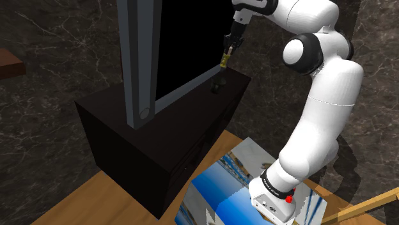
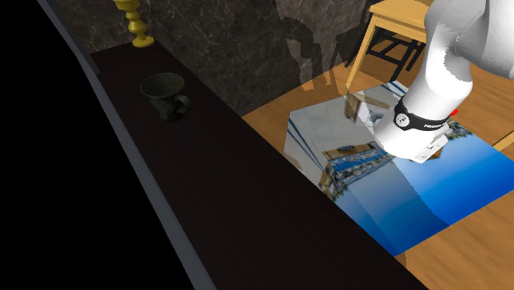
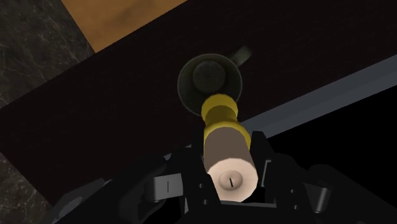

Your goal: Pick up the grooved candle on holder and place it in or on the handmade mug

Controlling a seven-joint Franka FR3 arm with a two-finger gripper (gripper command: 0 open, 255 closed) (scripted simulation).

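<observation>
The candle point(image 3: 228, 156) is a pale cylinder on a yellow knobbed holder point(image 3: 221, 109). My gripper point(image 3: 228, 167) is shut on it, with a black finger on each side. It hangs upright over the dark mug point(image 3: 210, 79), which stands on the dark cabinet top. In the shoulder view the gripper point(image 1: 230, 45) holds the candle point(image 1: 223, 62) a short way above the mug point(image 1: 217, 84). In the second exterior view the yellow holder point(image 2: 136, 25) hangs beyond the mug point(image 2: 167, 95), whose handle points toward the cabinet's front edge.
A large black screen with a grey frame point(image 1: 144, 77) stands on the cabinet point(image 1: 160, 140) right beside the mug. A dark marbled wall lies behind. The stand point(image 2: 412, 198) with a blue picture sits on the wooden floor, and a wooden chair point(image 2: 395, 33) stands nearby.
</observation>
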